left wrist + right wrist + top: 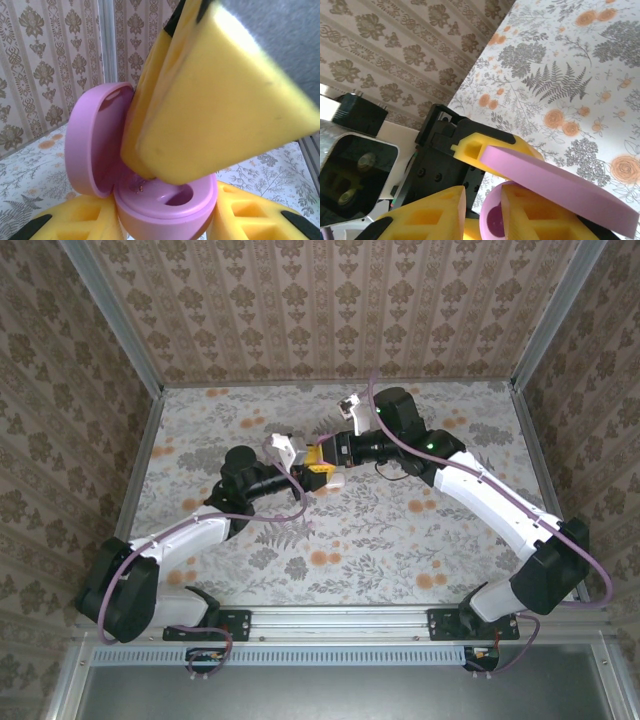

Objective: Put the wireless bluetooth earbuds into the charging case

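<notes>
Both arms meet approx. over the middle of the desk, which has a floral pattern. The left fingers are clamped on the charging case, w/ one yellow finger on each side of its pink base, both touching it. The case is open. In the left wrist view the lid stands up at the left, its inner side turned toward the base. One round well shows in the base and looks empty.

The right fingers come down tilted from above. Their tips reach into the base just beside that well, near the inner face of the lid. In this view they look pressed together, like one yellow block. In the right wrist view there is only a narrow gap btw. the two yellow fingers, and the pink of the case shows through it. The tips themselves are hidden, so I cannot tell if an earbud is pinched there. A tiny shiny speck sits at the tips, too small to name.

In the top view the case is a pink spot at the yellow fingers.
</notes>
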